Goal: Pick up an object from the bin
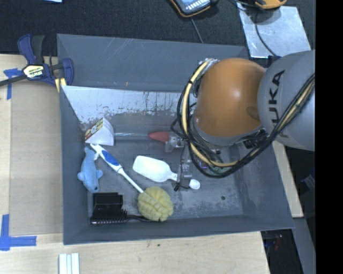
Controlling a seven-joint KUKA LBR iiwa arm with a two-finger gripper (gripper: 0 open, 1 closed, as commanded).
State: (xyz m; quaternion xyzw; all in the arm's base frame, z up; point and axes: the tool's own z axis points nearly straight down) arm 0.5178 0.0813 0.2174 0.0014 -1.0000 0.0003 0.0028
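Black surface point(107, 16) along the far edge.

Arm point(286, 101) in from the right – gripper point(183, 179) down low
Big grey arm w/ a round orange cover point(228, 96) at the wrist; black & yellow cables point(188, 101) loop round it. Gripper points down.

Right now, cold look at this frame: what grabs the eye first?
The arm's big orange cover, over the right half of the bin. Then the knobbly yellow ball by the near wall, with a white scoop just behind it mid-bin and a blue fish toy at the left wall.
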